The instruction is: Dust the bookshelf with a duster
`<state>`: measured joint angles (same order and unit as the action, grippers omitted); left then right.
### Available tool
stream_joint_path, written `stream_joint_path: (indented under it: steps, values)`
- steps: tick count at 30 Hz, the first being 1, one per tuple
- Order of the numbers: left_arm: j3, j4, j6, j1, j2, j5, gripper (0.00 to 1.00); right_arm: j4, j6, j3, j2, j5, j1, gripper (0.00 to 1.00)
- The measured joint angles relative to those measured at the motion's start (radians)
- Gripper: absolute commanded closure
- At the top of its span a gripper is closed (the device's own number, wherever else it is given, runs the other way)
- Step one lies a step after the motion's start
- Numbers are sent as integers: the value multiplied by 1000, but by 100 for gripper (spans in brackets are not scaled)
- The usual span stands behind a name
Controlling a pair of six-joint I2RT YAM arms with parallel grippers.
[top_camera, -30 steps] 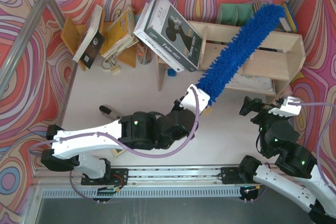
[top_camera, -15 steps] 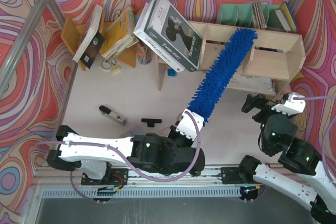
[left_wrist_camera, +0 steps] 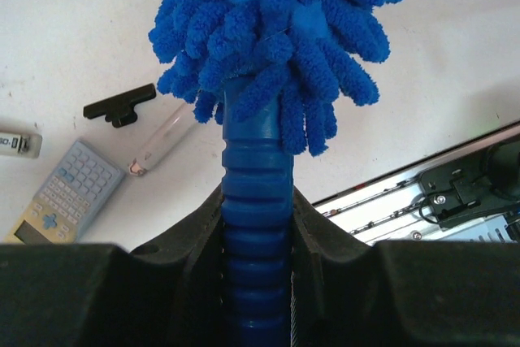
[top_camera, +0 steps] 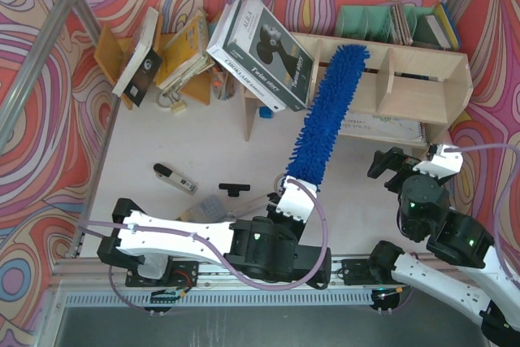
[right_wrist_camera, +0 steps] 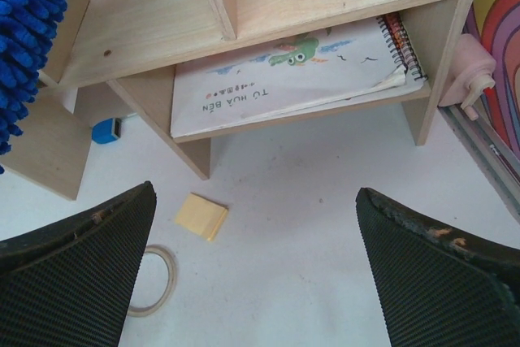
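White table (top_camera: 211,136) under everything. The bookshelf (top_camera: 422,79) sits at 1 o'clock on it in the top view: pale wood, upright dividers, open compartments. A big white box (top_camera: 260,42) leans on its 9 o'clock end.

The duster (top_camera: 329,111) runs from my left gripper (top_camera: 294,198) up toward 1 o'clock. Its fluffy head lies across the front of the bookshelf, tip at the middle compartments near a divider. I can't tell if it touches the wood. My left gripper is clamped tight on the duster's ribbed blue handle, fingers (left_wrist_camera: 191,237) pinching both sides in the wrist view.

A spiral notebook (right_wrist_camera: 284,79) lies flat on the bottom shelf, at 12 o'clock from my right gripper (right_wrist_camera: 256,258). My right gripper is spread wide with nothing in it, hovering over the table at 5 o'clock of the bookshelf.

In the left wrist view a calculator (left_wrist_camera: 61,193) is at 8 o'clock of the handle and a black clip (left_wrist_camera: 120,104) at 10 o'clock. A tape ring (right_wrist_camera: 150,282) and a yellow sticky pad (right_wrist_camera: 201,216) lie on the table near a shelf leg.
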<state>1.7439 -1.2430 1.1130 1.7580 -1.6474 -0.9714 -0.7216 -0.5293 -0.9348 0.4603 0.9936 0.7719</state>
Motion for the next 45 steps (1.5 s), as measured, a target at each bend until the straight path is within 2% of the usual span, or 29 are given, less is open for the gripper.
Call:
stream_joint_path:
  steps: [14, 25, 33, 38, 45]
  values:
    - [198, -267, 236, 1, -153, -14, 100, -23, -31, 1, -32, -26, 0, 1]
    - [237, -278, 221, -6, -238, 56, 100, -24, -34, 3, -42, -33, 0, 1]
    - [235, -271, 211, -14, -239, 95, 100, -24, -37, 3, -43, -40, 0, 1]
    - [250, -274, 201, -14, -238, 57, 100, -25, -39, 3, -51, -45, 0, 1]
    - [396, -336, 198, -14, -240, -36, 100, -25, -42, 3, -53, -48, 0, 1]
